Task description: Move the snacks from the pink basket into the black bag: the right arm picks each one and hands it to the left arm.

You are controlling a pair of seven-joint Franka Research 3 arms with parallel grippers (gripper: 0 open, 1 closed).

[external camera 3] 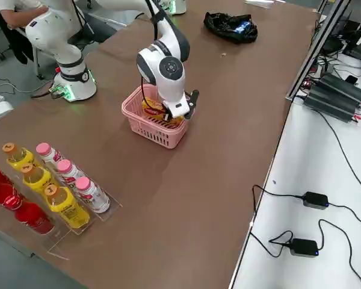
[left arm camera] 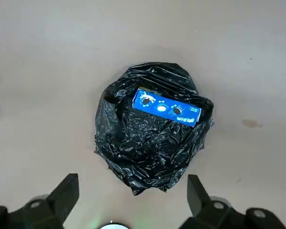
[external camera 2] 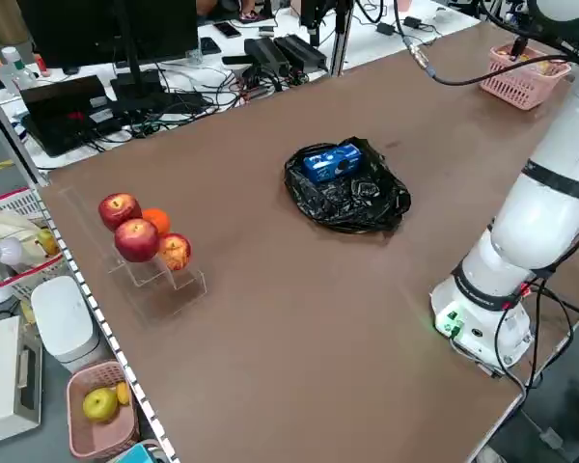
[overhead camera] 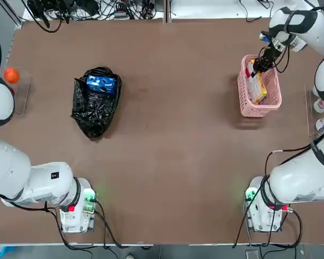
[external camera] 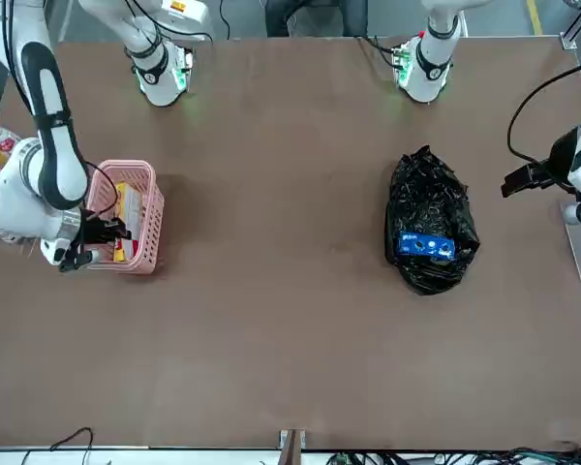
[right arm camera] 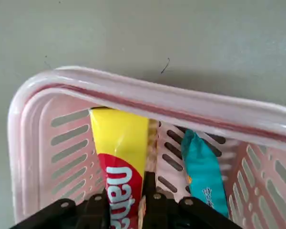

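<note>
- Lying at nine o'clock on the table point(overhead camera: 167, 135), the black bag point(overhead camera: 94, 110) holds a blue snack point(overhead camera: 101, 83) on top.
- The left gripper point(left arm camera: 133, 202) hovers above it, fingers spread, empty.
- At three o'clock, the pink basket point(overhead camera: 271, 101) holds a yellow snack point(right arm camera: 120, 157) and a teal snack point(right arm camera: 205, 174).
- The right gripper point(right arm camera: 144, 191) is clenched on the yellow snack inside the basket.

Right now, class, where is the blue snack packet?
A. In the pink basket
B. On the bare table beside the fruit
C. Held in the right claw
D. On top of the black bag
D: the blue snack packet lies on the black bag, far from the pink basket, which holds the yellow packet and the teal packet.
</note>
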